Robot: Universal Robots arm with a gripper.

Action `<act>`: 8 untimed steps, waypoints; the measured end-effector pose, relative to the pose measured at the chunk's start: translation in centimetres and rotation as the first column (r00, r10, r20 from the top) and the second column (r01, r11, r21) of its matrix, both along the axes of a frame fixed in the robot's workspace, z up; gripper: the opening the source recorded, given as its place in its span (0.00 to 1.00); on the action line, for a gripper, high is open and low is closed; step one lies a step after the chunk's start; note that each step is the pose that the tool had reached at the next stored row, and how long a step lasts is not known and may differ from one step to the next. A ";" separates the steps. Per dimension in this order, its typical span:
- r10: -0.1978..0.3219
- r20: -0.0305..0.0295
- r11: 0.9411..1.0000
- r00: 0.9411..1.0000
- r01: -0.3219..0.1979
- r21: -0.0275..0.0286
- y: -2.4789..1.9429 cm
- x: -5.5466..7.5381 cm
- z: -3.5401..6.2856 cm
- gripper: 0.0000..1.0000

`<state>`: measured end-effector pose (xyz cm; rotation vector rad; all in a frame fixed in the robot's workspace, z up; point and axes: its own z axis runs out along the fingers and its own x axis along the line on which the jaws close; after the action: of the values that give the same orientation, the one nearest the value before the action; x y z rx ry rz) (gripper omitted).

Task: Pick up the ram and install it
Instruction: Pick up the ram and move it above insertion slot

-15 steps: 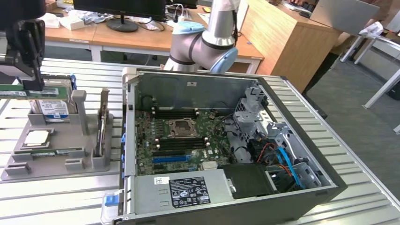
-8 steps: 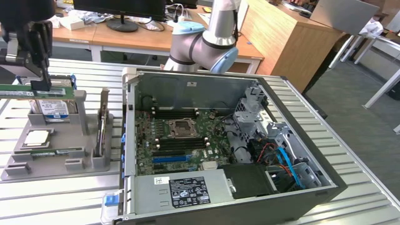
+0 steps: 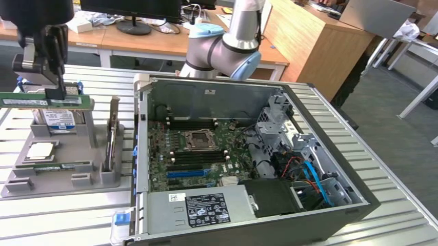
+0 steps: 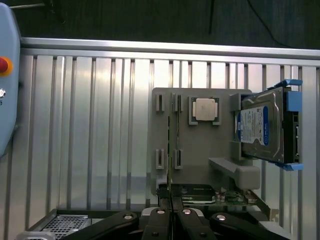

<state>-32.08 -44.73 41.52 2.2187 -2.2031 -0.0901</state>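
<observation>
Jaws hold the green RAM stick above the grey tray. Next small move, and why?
Probably carry it towards the exterior view's right, over the open black computer case. The gripper, jaws shut, holds the long green circuit-board ram stick raised above the grey plastic tray, and the black motherboard memory slots lie inside the case.

Light: bright, even room light fell on my table (image 3: pixel 68 220)
Glare: its slats (image 4: pixel 100 125) shone pale
Shadow: the computer case (image 3: pixel 205 100) lay dim inside
</observation>
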 end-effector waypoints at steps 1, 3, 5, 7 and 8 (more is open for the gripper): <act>0.000 0.000 1.000 1.000 0.000 0.000 0.00 0.2 0.00 0.11; 0.000 0.000 1.000 1.000 0.000 0.000 0.00 0.5 0.00 0.11; 0.000 0.000 1.000 1.000 0.000 0.000 0.00 0.9 0.00 0.11; 0.000 0.000 1.000 1.000 0.000 0.000 0.00 1.3 0.00 0.11; 0.000 0.000 1.000 1.000 0.000 0.000 0.00 1.5 0.00 0.11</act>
<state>-30.57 -44.73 41.52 2.2187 -2.2031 -0.0902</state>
